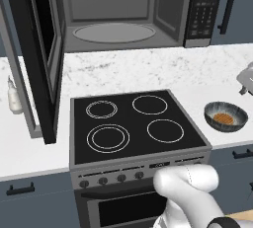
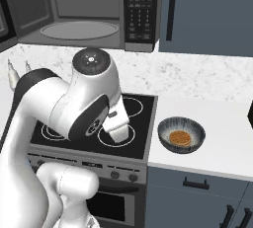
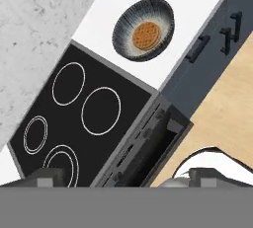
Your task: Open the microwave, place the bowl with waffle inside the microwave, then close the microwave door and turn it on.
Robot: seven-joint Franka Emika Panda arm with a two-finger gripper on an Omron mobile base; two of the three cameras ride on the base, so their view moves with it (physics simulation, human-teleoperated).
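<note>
I saw the wide black-and-steel microwave [image 1: 123,12] with its dark glass door [image 1: 44,59] swung fully open to the left, the round turntable [image 1: 113,32] bare. The small dark grey ribbed bowl [image 3: 144,29] stood on the white counter [image 2: 222,143] just right of the black four-ring stove [image 1: 133,123], the golden waffle [image 3: 145,35] inside it. My hand [image 3: 121,175] hung above the stove front, fingers spread wide, holding nothing.

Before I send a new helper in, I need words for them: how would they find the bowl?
Start at the black stove below the open microwave. On the white counter just right of it sits a small dark grey bowl, the only dish there, holding a golden waffle.
</note>
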